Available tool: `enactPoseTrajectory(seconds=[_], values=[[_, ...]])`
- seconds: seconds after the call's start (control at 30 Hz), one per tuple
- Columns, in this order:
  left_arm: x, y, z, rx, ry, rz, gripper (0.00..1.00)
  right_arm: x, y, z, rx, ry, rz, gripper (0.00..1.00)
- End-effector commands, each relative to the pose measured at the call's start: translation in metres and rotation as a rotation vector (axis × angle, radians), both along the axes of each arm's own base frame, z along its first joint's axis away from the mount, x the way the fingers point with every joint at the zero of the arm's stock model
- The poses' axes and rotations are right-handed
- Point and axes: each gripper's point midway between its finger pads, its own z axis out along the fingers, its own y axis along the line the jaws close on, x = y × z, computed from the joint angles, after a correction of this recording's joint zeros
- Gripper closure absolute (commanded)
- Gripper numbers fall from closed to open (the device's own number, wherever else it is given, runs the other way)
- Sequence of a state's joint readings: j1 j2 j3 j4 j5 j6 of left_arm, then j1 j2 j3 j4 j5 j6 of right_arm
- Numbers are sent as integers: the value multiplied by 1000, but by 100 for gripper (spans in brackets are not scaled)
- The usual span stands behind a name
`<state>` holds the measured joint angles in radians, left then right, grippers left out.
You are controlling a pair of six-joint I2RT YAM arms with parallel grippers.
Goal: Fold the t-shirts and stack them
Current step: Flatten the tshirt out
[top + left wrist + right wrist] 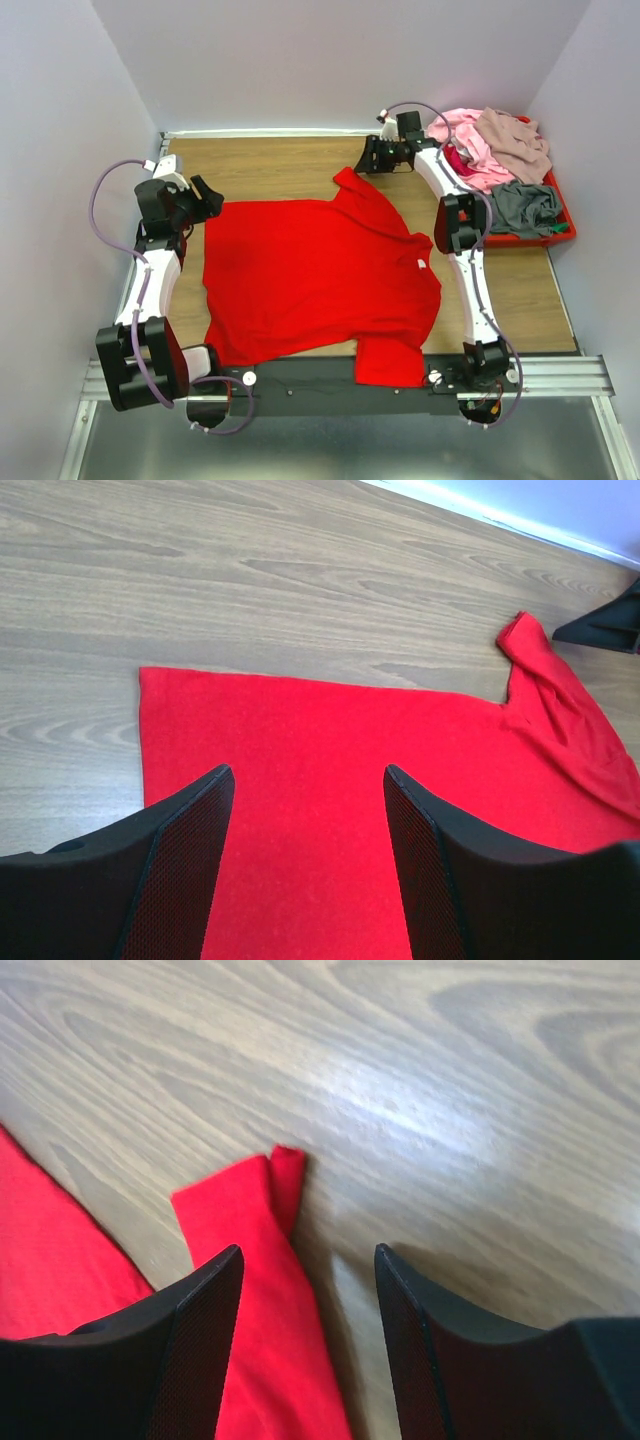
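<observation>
Black-fingered and empty, jaws apart, the left gripper [305, 778] hovers over the hem of the bright red fabric t-shirt [310, 275] spread flat on the wooden table [270, 165], the right gripper [308, 1252] over its far sleeve tip, near pink, beige and grey shirts [495, 150] in a red plastic tray [520, 240].

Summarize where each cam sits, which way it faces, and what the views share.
Top external: above and behind the bases, looking down on the table, red shirt and tray; both arms visible in full.
Left wrist: on the left arm, facing across the shirt's hem corner toward the far sleeve; left fingers at the bottom.
Right wrist: on the right arm, facing down at the sleeve tip and bare wood; right fingers at the bottom.
Shared: all three show that sleeve.
</observation>
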<state>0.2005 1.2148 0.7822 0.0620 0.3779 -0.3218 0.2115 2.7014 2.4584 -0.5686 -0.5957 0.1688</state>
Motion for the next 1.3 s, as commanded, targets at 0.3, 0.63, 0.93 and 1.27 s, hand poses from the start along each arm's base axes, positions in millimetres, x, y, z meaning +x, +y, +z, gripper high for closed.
enactPoseTrajectory(seconds=[0.3,0.63,0.93,1.27], values=[[1,5,-12,27,32,20,31,-12,36,-46,117,118,43,52],[2,6,-13,26,37,23,31,-3,33,-25,92,31,64,91],[7,19,-32,25,105,91,31,36,5,53,-65,-242,-20,100],[43,71,-67,-26,206,220,34,11,-11,81,-113,-268,29,99]])
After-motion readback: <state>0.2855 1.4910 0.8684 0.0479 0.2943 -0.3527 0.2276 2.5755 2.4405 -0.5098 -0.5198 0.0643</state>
